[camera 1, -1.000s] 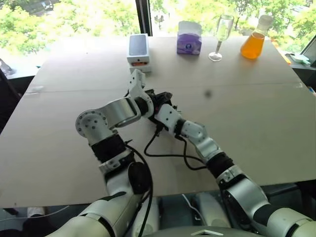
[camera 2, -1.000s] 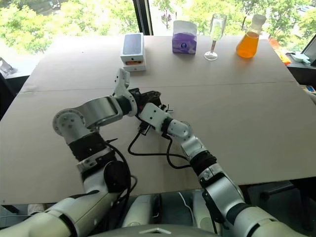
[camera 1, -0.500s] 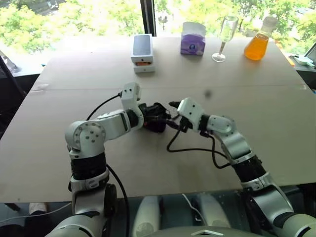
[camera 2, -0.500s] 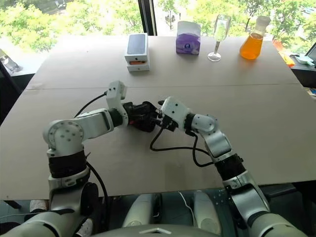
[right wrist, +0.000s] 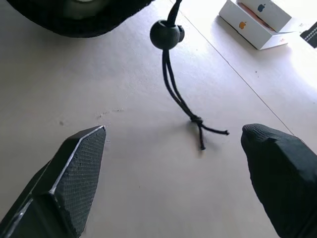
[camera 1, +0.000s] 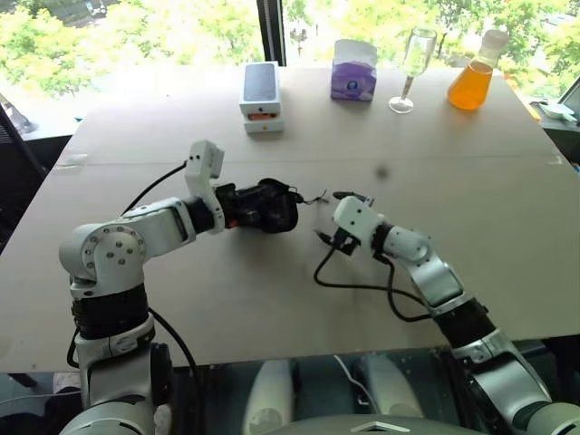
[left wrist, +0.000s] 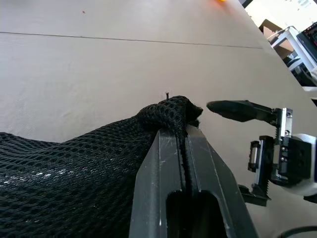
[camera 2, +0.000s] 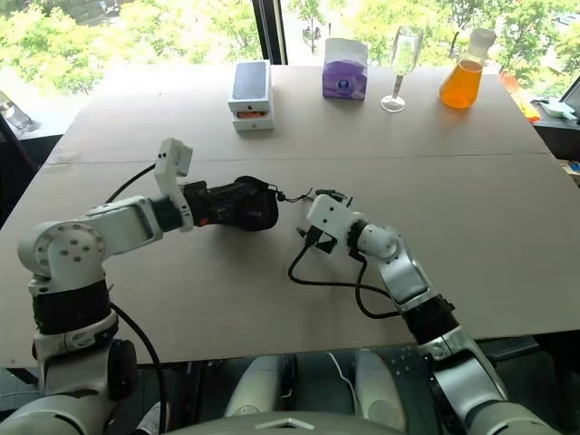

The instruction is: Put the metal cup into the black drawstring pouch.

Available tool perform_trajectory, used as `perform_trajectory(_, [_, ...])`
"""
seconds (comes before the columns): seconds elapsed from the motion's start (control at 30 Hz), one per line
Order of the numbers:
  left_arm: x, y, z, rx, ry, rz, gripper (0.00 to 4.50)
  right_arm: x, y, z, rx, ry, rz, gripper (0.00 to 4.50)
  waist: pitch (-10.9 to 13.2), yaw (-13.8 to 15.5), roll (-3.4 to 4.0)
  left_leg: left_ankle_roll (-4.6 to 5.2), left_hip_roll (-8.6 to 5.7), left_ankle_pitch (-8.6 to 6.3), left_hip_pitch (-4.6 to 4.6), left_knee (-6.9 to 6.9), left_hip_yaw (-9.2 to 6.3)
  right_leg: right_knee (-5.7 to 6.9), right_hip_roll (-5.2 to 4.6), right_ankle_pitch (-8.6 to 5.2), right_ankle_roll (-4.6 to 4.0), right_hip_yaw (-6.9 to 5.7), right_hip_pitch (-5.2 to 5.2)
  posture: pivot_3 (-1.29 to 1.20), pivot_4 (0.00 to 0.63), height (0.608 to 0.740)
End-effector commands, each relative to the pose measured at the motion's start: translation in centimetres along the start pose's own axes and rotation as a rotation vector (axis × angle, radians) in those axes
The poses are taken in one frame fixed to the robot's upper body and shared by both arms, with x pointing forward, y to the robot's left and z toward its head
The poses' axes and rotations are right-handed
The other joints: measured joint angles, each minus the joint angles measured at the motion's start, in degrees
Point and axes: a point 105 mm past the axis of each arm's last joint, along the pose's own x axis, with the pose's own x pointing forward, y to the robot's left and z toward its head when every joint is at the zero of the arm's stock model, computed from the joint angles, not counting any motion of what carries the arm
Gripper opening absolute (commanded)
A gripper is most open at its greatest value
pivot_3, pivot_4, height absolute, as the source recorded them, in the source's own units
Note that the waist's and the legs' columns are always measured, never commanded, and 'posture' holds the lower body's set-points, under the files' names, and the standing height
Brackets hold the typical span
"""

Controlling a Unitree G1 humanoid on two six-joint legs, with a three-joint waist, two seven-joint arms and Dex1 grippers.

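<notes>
Black mesh of the black drawstring pouch (camera 1: 265,205) is held bunched just above the table (camera 1: 507,172), its gathered edge pinched between the closed fingers of the left gripper (left wrist: 184,130). Pouch is held over mid-table, just ahead of that gripper. The cord (right wrist: 174,89) with its round toggle trails from the pouch mouth onto the tabletop, ending in a knot. Right gripper (camera 2: 319,213) sits just beside the pouch, apart from it, fingers spread wide with nothing between them (the cord lies on the table between the two tips in the right wrist view). Metal cup: a pale rim (right wrist: 81,2) shows inside the pouch opening, otherwise hidden. Phone box (camera 1: 260,95), wine glass (camera 1: 410,65) and orange flask (camera 1: 472,82) stand along the far edge.
</notes>
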Motion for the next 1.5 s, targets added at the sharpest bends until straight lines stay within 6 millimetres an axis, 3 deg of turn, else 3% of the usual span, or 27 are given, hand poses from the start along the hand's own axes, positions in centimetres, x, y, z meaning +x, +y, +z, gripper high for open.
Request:
perform_trajectory(0.03, [-0.7,-0.8,0.8,0.048,-0.019,-0.034,0.00,1.6,-0.9,1.5,-0.079,-0.060,-0.071,4.47,0.0,0.1,0.00,0.00,0.00,0.00,-0.01,0.00,-0.01,-0.01,-0.01,0.00,0.00,-0.01,0.00,0.00,0.150,0.740])
perform_trajectory(0.2, [-1.1,-1.4,0.6,0.069,-0.013,-0.053,0.00,3.5,-0.5,1.5,-0.107,-0.082,-0.093,4.47,0.0,0.0,-0.01,0.00,0.03,0.00,-0.03,0.00,-0.02,-0.01,-0.06,0.00,0.00,-0.02,0.00,0.00,0.150,0.740])
perform_trajectory(0.3, [-1.5,-1.7,0.5,0.070,-0.022,-0.056,0.00,4.2,-0.4,1.1,-0.080,-0.086,-0.111,3.79,0.0,-0.1,-0.01,-0.01,0.07,0.00,-0.02,-0.01,-0.03,0.00,-0.06,0.00,0.00,-0.01,0.00,0.00,0.150,0.740])
perform_trajectory(0.37, [-1.8,-1.7,0.2,0.065,-0.024,-0.049,0.00,4.3,-0.4,1.1,-0.071,-0.099,-0.119,2.92,0.0,-0.3,-0.01,-0.01,0.08,0.00,-0.01,-0.01,-0.03,0.01,-0.07,0.00,0.00,-0.02,0.00,0.00,0.150,0.740])
perform_trajectory(0.43, [-2.1,-1.5,0.0,0.064,-0.025,-0.038,0.00,4.3,-1.0,1.3,-0.059,-0.117,-0.143,1.76,0.0,-0.8,-0.01,-0.01,0.09,0.00,-0.01,-0.01,-0.04,0.01,-0.08,0.00,0.00,-0.02,0.00,0.00,0.150,0.740])
perform_trajectory(0.47, [-2.2,-1.5,-0.1,0.065,-0.026,-0.036,0.00,4.3,-1.2,1.4,-0.054,-0.124,-0.155,1.58,0.0,-0.9,-0.01,-0.01,0.09,0.00,-0.01,-0.01,-0.04,0.01,-0.09,0.00,0.00,-0.02,0.00,0.00,0.150,0.740])
perform_trajectory(0.57, [-2.1,-1.6,-0.1,0.063,-0.036,-0.034,0.00,3.8,-2.6,2.0,-0.059,-0.164,-0.210,0.13,0.0,-0.9,-0.01,-0.01,0.09,0.00,-0.01,-0.01,-0.06,0.02,-0.11,0.00,0.00,-0.04,0.01,0.00,0.150,0.740])
perform_trajectory(0.8, [-1.6,-2.5,-0.5,0.058,-0.087,-0.041,0.00,2.1,-5.1,2.9,-0.119,-0.225,-0.273,0.05,0.0,-1.0,-0.01,0.00,0.07,0.00,-0.02,-0.01,-0.04,0.02,-0.16,0.01,0.00,-0.03,0.01,0.00,0.150,0.740])
perform_trajectory(1.03, [-0.5,-4.5,-1.6,0.050,-0.178,-0.098,0.00,-0.6,-8.7,5.7,-0.274,-0.269,-0.304,0.05,0.0,-0.9,-0.01,0.00,0.06,0.00,-0.02,-0.02,-0.02,0.02,-0.20,0.01,0.01,-0.01,0.01,0.00,0.150,0.740])
perform_trajectory(1.13, [-0.6,-5.0,-1.4,0.042,-0.211,-0.140,0.85,-1.2,-9.1,6.8,-0.309,-0.280,-0.298,0.00,0.0,-1.0,-0.01,0.00,0.10,0.00,0.00,-0.03,-0.02,0.04,-0.15,0.01,0.00,-0.01,0.01,0.00,0.150,0.740])
perform_trajectory(1.2, [-0.6,-5.5,-1.3,0.034,-0.218,-0.181,1.80,-1.6,-9.3,7.6,-0.329,-0.288,-0.290,0.00,0.0,-1.0,-0.01,0.00,0.10,0.00,0.00,-0.02,-0.01,0.05,-0.14,0.01,0.00,0.00,0.01,0.00,0.150,0.740])
perform_trajectory(1.23, [-0.7,-5.4,-1.2,0.029,-0.226,-0.187,2.51,-1.8,-9.4,7.9,-0.340,-0.290,-0.286,0.00,0.0,-1.0,-0.01,0.01,0.09,0.00,-0.01,-0.02,-0.01,0.04,-0.14,0.01,0.00,-0.01,0.01,0.00,0.150,0.740])
perform_trajectory(1.3, [-1.3,-5.6,-0.7,0.019,-0.251,-0.219,3.19,-2.1,-9.5,8.2,-0.351,-0.292,-0.280,0.00,0.0,-0.9,-0.01,0.01,0.08,0.00,-0.02,-0.01,0.00,0.03,-0.15,0.01,0.00,0.00,0.01,0.00,0.150,0.740])
perform_trajectory(1.5, [-2.5,-5.1,-0.6,0.023,-0.261,-0.227,3.19,-2.6,-9.6,8.6,-0.370,-0.284,-0.262,0.00,0.0,-0.9,0.00,0.02,0.09,0.00,-0.01,-0.01,-0.01,0.02,-0.13,0.01,0.00,-0.02,0.01,0.00,0.150,0.740])
